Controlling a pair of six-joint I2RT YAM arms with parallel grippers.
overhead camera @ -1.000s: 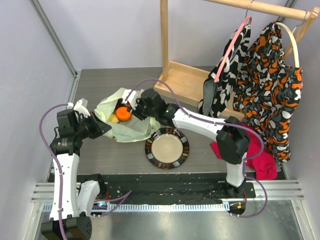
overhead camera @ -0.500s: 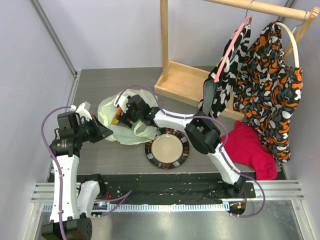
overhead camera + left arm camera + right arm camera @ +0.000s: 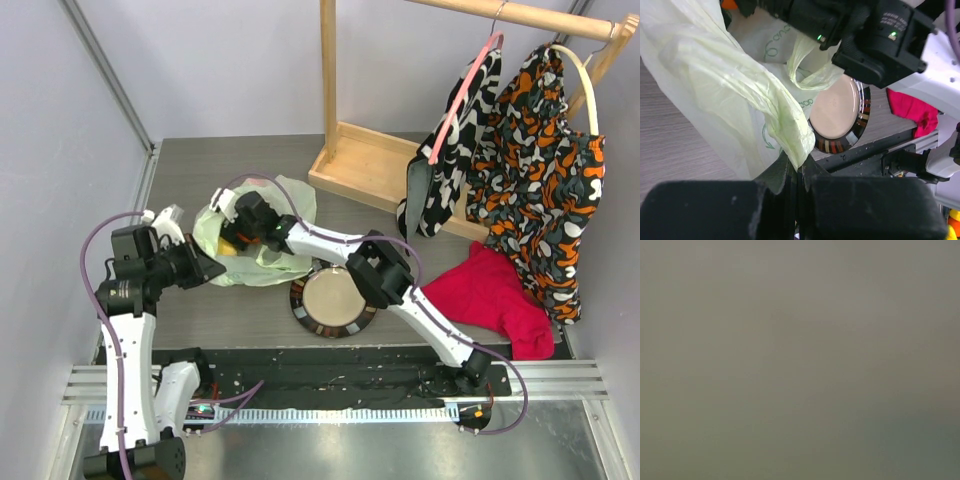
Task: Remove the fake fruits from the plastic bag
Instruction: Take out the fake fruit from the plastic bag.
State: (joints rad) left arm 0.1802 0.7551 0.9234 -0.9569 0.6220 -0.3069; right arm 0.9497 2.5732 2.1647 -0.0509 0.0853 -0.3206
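The pale green plastic bag [image 3: 278, 258] lies crumpled on the table left of centre. My left gripper [image 3: 206, 266] is shut on a bunched edge of the bag [image 3: 790, 135], its jaws pinched together round the film [image 3: 797, 167]. My right gripper [image 3: 233, 226] reaches into the bag's mouth from the right, and the film hides its fingertips. A bit of yellow fruit [image 3: 230, 245] shows inside the bag beside it. In the left wrist view an orange sliver of fruit [image 3: 729, 4] shows at the top edge. The right wrist view is a blank grey-green blur.
A round dark-rimmed plate [image 3: 334, 296] sits just right of the bag, under the right arm. A red cloth [image 3: 492, 292] lies at the right. A wooden rack [image 3: 362, 160] with hanging patterned garments [image 3: 530, 160] stands at the back right.
The right arm has pushed leftwards and deeper into the bag. The orange fruit seen by its fingers a second ago is now mostly hidden. The left gripper keeps its hold on the bag.
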